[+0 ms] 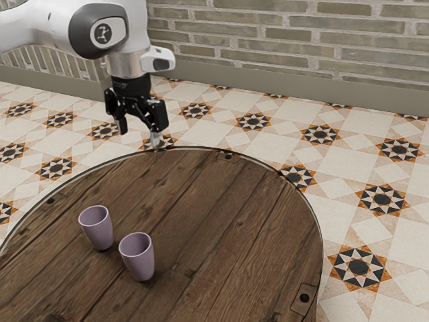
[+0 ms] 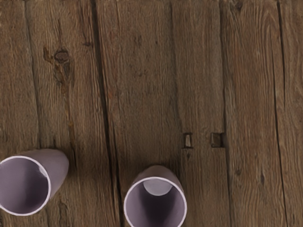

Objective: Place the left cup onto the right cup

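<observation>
2 upright cups stand just apart near the edge of the round dark wooden table [image 1: 234, 221]: a lilac tapered plastic cup [image 1: 96, 227] closer to the rim and its lilac twin [image 1: 137, 255] further in. The black two-finger gripper [image 1: 140, 135] hangs high over the table's far edge, fingers apart and empty. I judge this the approach step. Next, it must descend over the cup to be lifted and grip its wall.

Two upright, empty cups are seen from above on a dark brown wooden plank tabletop [image 2: 142, 71]: a pale lilac plastic cup [image 2: 155, 201] with its inner bottom visible, and a second lilac cup [image 2: 26, 182] near it, not touching. Two small rectangular notches [image 2: 188, 140] are set side by side in the wood, near the first cup and well apart from the second.
</observation>
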You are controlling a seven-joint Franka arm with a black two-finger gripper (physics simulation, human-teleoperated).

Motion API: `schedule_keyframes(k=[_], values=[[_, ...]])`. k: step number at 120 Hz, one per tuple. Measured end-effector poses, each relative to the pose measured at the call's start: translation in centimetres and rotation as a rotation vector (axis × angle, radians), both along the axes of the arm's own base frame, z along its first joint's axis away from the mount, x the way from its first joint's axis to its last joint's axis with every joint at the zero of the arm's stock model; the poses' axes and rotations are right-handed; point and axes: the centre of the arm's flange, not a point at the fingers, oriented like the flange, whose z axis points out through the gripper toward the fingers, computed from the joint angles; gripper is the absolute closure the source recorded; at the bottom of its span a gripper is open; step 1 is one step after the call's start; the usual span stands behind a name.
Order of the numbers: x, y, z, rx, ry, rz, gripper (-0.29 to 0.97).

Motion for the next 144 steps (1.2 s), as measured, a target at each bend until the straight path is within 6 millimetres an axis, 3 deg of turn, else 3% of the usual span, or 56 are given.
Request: schedule_keyframes(k=[34, 55, 100, 144], values=[[0.6, 3.2, -0.8, 0.0, -0.012, 0.066, 0.0], [0.6, 4.2, -4.1, 0.001, -0.003, 0.085, 0.0], [-0.4, 4.4, -10.4, 0.023, -0.004, 0.083, 0.0], [-1.8, 8.9, -15.4, 0.045, 0.011, 0.163, 0.08]])
